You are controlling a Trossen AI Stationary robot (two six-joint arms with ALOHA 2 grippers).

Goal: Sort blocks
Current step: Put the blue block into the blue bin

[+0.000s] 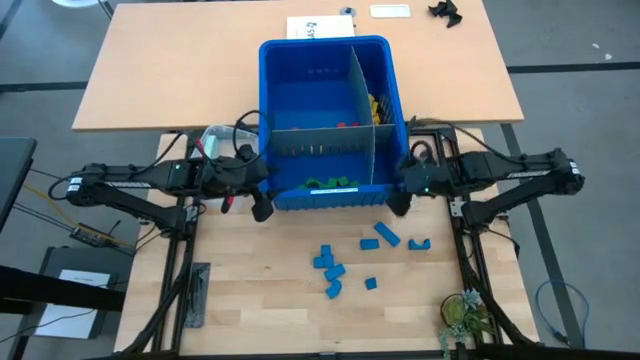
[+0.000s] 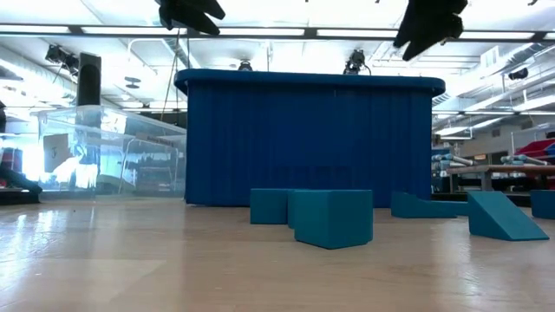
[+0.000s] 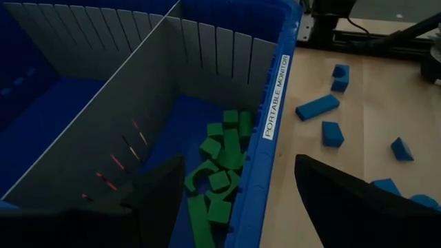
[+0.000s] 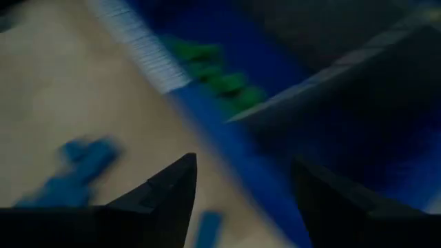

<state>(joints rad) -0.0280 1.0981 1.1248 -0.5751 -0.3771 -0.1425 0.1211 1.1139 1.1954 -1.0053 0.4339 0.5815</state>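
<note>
My two arms reach in from either side, stretched nearly level over the wooden table [image 1: 250,300], wrists bent toward the big blue bin [image 1: 330,195] that sits between them.

My left pincer [image 1: 262,205] hangs above the bin's near left corner, high off the table, and its fingers [image 3: 162,189] stand apart with nothing between them. Straight under it, inside the bin's near compartment in front of the grey divider [image 3: 145,89], lies a heap of green blocks [image 3: 220,172]. Out past that pincer's right finger, on the bare wood, lie the blue blocks [image 1: 345,262], scattered loosely.

My right pincer [image 1: 400,203] hovers at the bin's near right corner, also lifted clear of the table. Its fingers [image 4: 172,189] are spread and hold nothing; below them runs the bin's rim, with green blocks on the bin side and a blue block [image 4: 83,169] on the table side. In the far right compartment, ahead of this pincer, sit some yellow blocks [image 1: 376,108], and a few red blocks [image 1: 345,125] lie just behind the cross divider.

A clear plastic tub [image 1: 215,135] stands just behind my left wrist, beside the bin's left wall.
</note>
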